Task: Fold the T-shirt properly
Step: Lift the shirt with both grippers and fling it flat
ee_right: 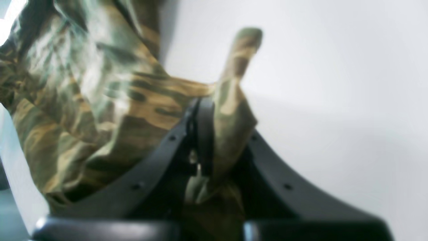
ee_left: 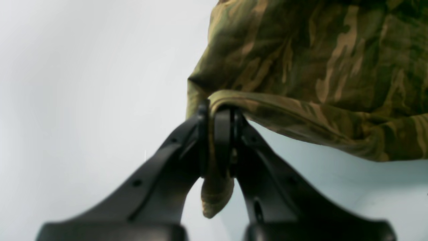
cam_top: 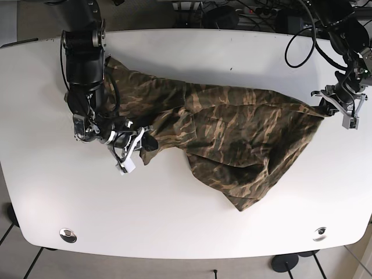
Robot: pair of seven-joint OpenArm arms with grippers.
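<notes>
Both grippers were clamped on the camo T-shirt [cam_top: 232, 133]: right gripper [cam_top: 142, 142] mid-left, left gripper [cam_top: 321, 108] upper right, white table [cam_top: 186, 215] underneath, cables [cam_top: 302, 40] top right.

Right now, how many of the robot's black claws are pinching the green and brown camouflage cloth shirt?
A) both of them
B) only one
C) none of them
A, since the left gripper is shut on a bunched corner of the camouflage cotton T-shirt, and the right gripper is shut on another fold of it, over the white table.
</notes>
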